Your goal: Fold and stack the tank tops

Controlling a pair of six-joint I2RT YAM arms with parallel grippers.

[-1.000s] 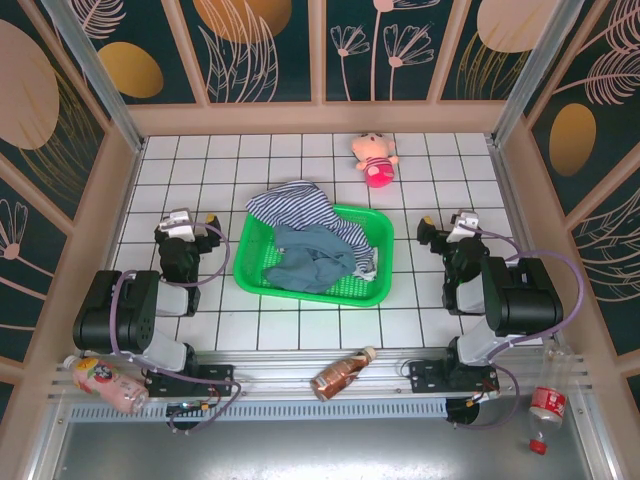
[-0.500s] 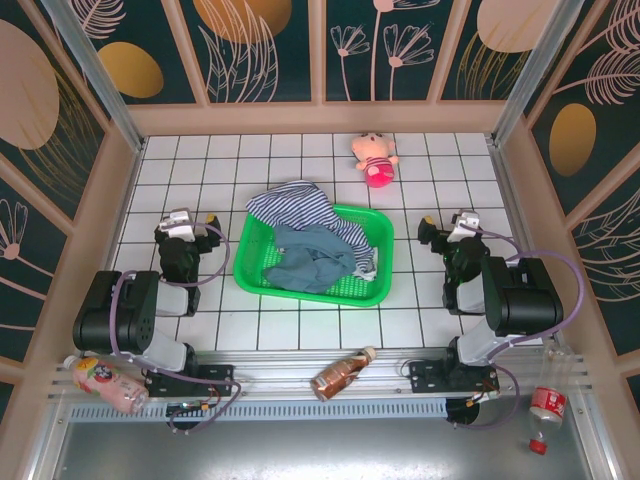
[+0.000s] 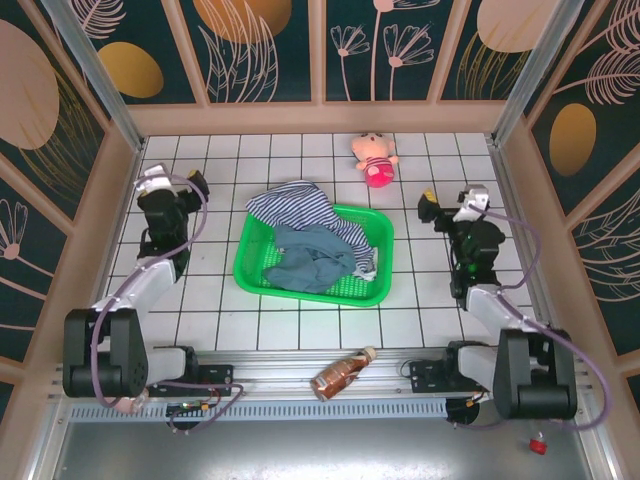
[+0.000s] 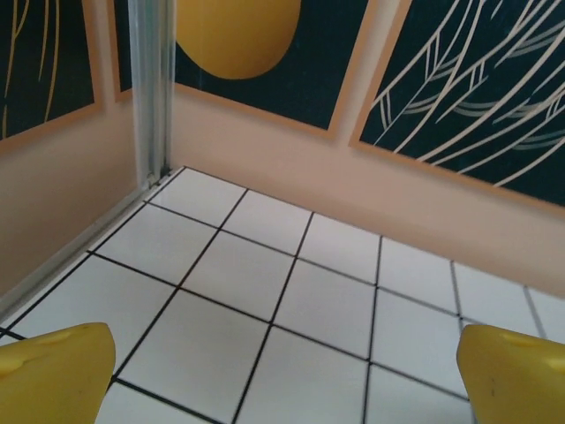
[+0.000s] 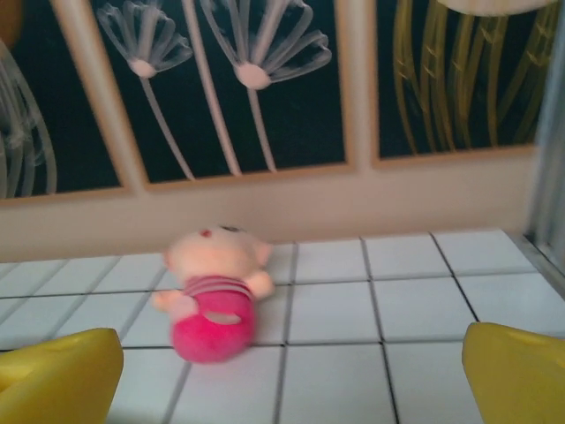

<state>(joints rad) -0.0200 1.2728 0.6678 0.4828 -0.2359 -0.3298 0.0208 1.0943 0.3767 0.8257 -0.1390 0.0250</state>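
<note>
Teal tank top point(image 3: 312, 258) crumpled inside the green basket point(image 3: 250, 276); striped tank top point(image 3: 295, 205) draped over its far rim, seemingly overlapping it. Nothing folded, nothing stacked. Left end effector point(image 3: 175, 181) and right end effector point(image 3: 450, 205) wide open, empty, either side of the basket.

Table point(image 3: 290, 150): white tiles, thin black grid lines.
Walls point(image 3: 400, 40): dark panels, gold discs, pale flower and leaf outlines, peach frames.
Corner post point(image 4: 148, 88): bare metal, upright.
Light: even, soft.

Two tank tops: a striped one point(image 3: 298, 203) and a teal one point(image 3: 312, 258), mid-frame. One basket point(image 3: 355, 285). One doll point(image 3: 375, 160), upper middle. Three bottles point(image 3: 340, 375), bottom left, centre and right. Two arms: left arm point(image 3: 150, 280), right arm point(image 3: 482, 292).
</note>
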